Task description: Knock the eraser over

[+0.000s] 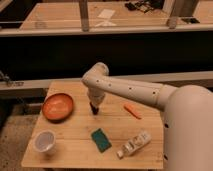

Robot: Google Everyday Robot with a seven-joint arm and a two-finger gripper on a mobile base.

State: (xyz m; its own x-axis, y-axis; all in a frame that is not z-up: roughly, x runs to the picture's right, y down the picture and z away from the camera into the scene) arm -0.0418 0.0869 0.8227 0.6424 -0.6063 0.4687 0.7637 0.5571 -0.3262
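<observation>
- Table [75, 150] of light wood fills the lower half of our view, and all the small things lie on it.
- Our arm [131, 91], white, comes in from 3 o'clock and bends down over the middle of the table.
- Our gripper [93, 109] points straight down, just right of the bowl, with its dark tip well above the table surface.
- The fingers are nearly closed, with a small gap between them; we cannot tell if something is between them.
- We cannot see the eraser as a separate thing: the only dark shape is at the gripper tip, and we cannot tell if a part of it is the eraser or if all of it is the fingers.
- The bowl [57, 107], orange, sits at 9 o'clock from the gripper, near it but apart.
- A white cup [44, 142] stands at 6 o'clock from the bowl, near the front left corner.
- A green sponge [100, 139] lies flat at 6 o'clock from the gripper, apart from it.
- A bottle [134, 144] lies on its side at 3 o'clock from the sponge, near it.
- A thin orange stick [132, 111] lies at 3 o'clock from the gripper, well apart, under the arm.
</observation>
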